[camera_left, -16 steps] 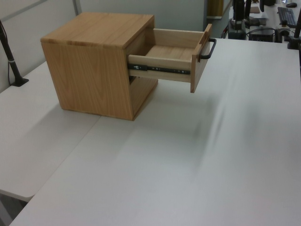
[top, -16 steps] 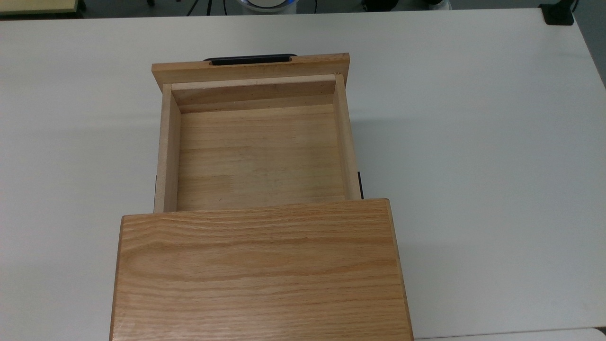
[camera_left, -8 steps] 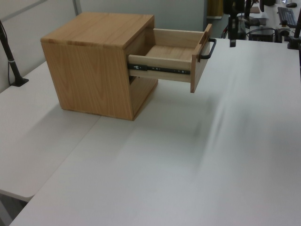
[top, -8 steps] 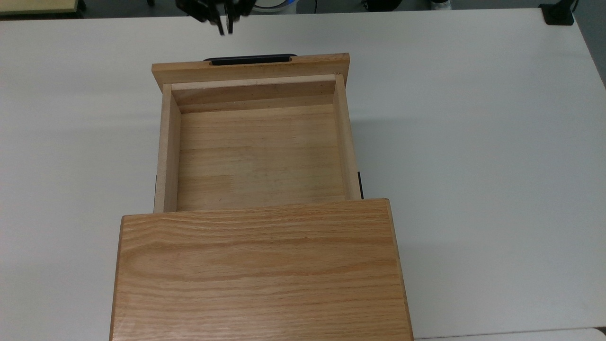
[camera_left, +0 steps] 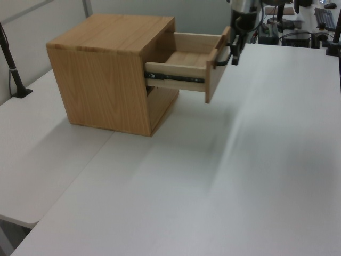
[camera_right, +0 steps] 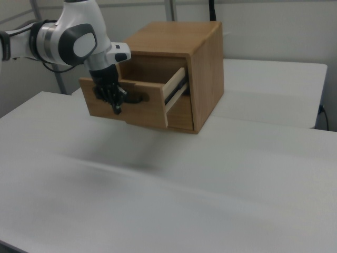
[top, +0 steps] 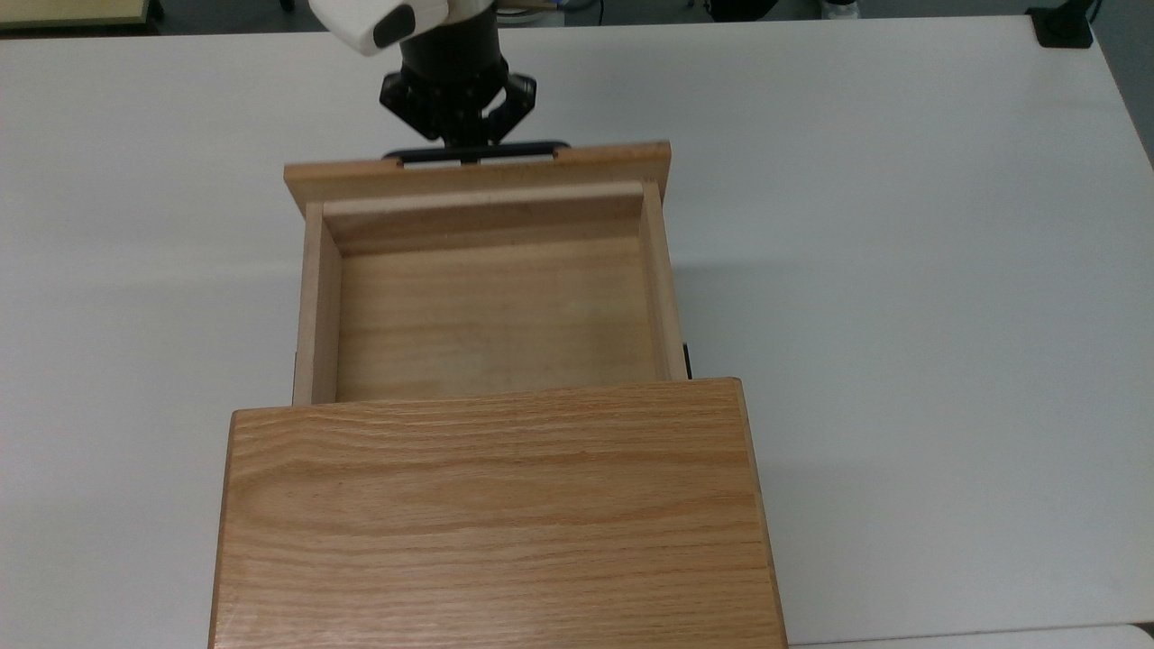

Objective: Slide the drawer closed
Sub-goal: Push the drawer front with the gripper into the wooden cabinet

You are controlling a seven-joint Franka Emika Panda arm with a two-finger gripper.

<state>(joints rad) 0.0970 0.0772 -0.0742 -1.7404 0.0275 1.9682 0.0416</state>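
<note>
The drawer stands partly pulled out of the oak cabinet, and its tray holds nothing. In the top view its front panel faces the far edge, with the thin black bar handle on the outer face. My gripper points down right at the middle of the handle, fingers shut together and touching the bar. In the left view the gripper sits against the handle at the drawer front. In the right view the gripper hangs in front of the drawer panel.
The cabinet stands on a broad white table with bare surface on both sides. A black clamp sits at the top view's far right corner, and a dark pole stands at the left view's left edge.
My arm came down from the far edge to the handle. The drawer has slid part of the way back toward the cabinet.
</note>
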